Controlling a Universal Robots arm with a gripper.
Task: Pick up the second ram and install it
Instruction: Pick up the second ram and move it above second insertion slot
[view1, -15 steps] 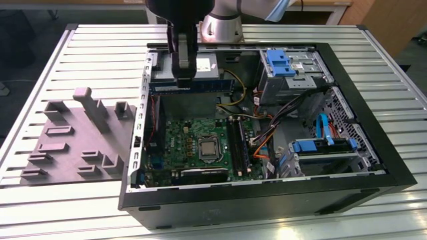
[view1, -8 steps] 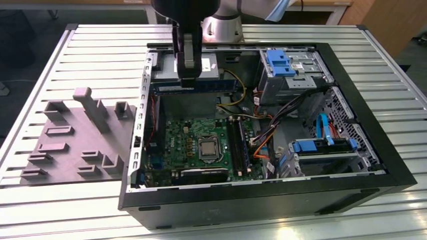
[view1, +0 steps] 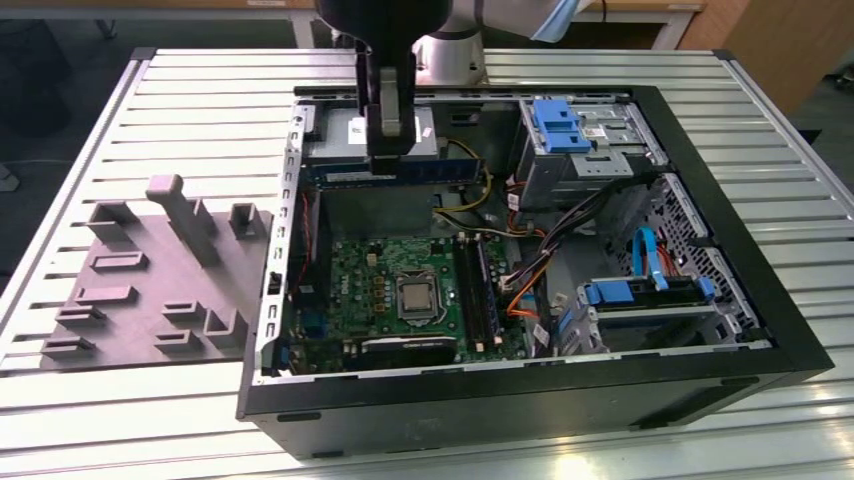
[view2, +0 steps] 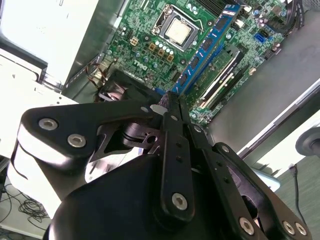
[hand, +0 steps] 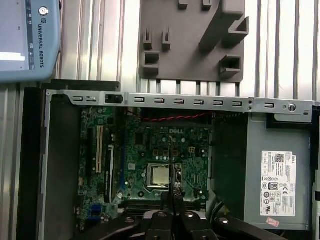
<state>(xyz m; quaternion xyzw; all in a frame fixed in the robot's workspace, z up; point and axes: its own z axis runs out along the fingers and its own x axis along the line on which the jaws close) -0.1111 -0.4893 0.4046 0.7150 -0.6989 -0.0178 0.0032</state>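
Blue second ram (view1: 441, 172); green motherboard (view1: 387, 290); grey fixture block (view1: 147, 290).

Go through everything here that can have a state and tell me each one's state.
Computer case: open, side panel off.
Gripper: shut on the second memory stick.
Second memory stick: held level, not yet installed.
First memory stick: already installed.
Processor: uncovered.

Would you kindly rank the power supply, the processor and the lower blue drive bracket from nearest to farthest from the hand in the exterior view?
Measured from the hand, which grips the second ram:
1. Power supply, right beneath the hand.
2. Processor, in the middle of the motherboard.
3. Lower blue drive bracket, toward the exterior view's right.
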